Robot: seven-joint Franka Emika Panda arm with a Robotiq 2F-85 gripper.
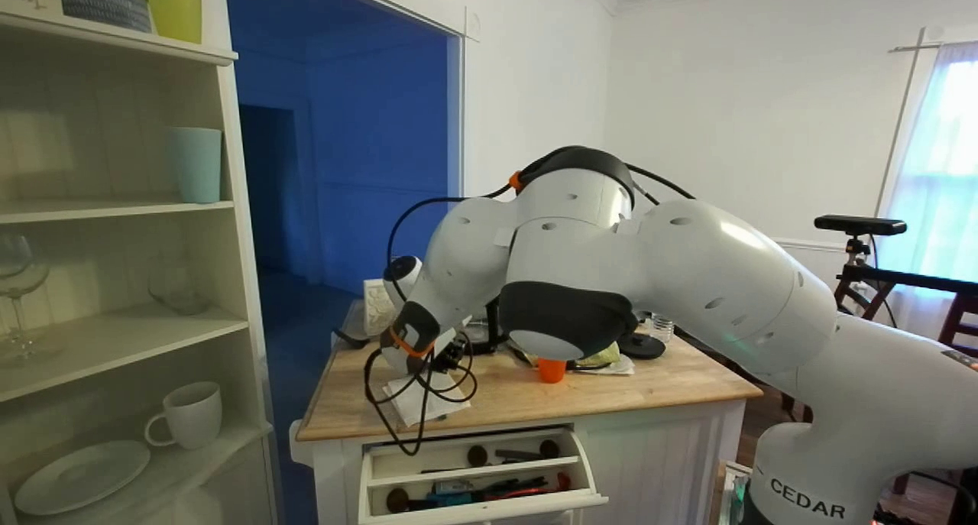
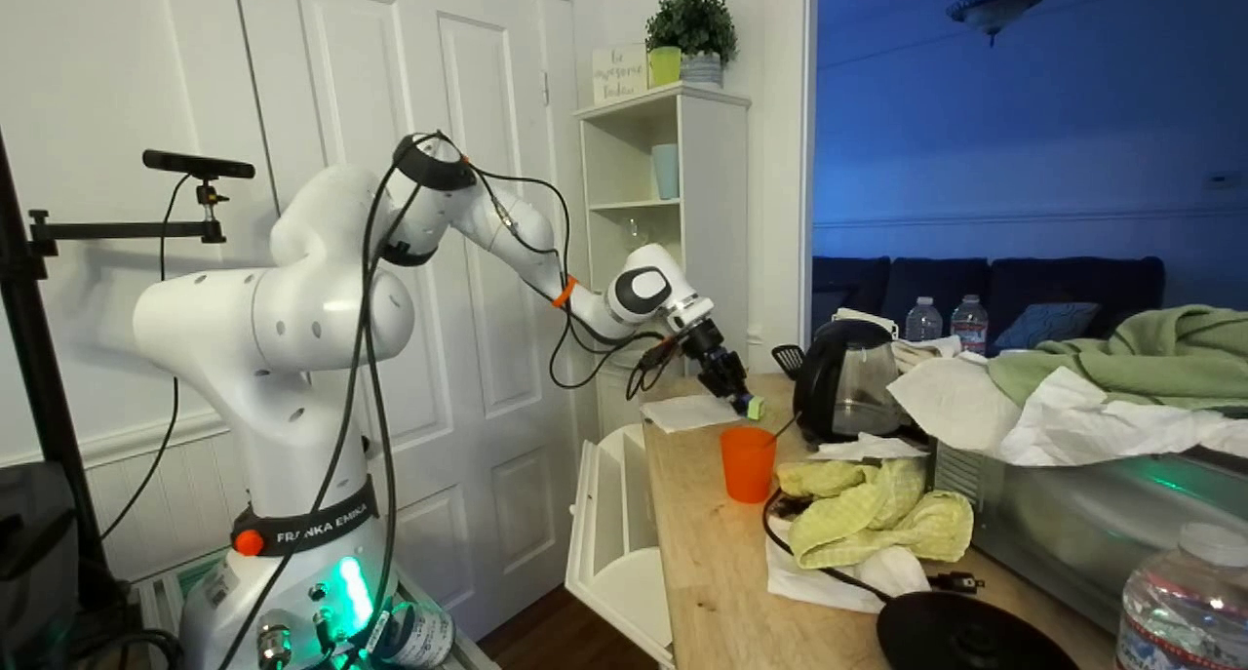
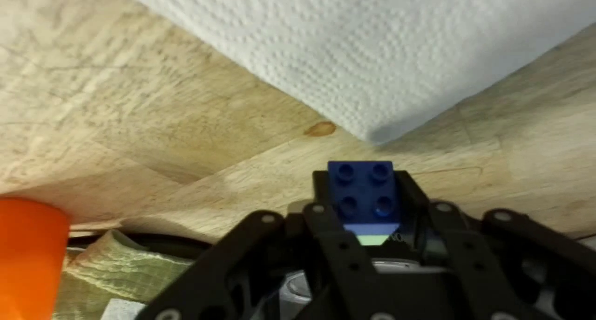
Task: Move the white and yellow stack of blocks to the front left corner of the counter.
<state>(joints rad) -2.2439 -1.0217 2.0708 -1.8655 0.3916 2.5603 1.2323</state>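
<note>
Block stack [image 3: 364, 194] (looks blue + pale green tbh, not white/yellow) is pinched in the hand [image 3: 362, 185] over the surface [image 1: 657, 393], nearer the left edge, by the tip of the paper towel [image 3: 382, 68]. Hand's tilted, so it could land on 1 side & topple. Overshoot the front edge = prob drops in the open drawer [image 1: 535, 503]: 2 rows showing, w/ dark items [image 1: 477, 455], can't ID. Orange cup [image 2: 748, 467]: can't see in.

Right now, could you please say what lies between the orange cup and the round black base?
In an exterior view, a yellow-green cloth, white paper and black cord lie there.
</note>
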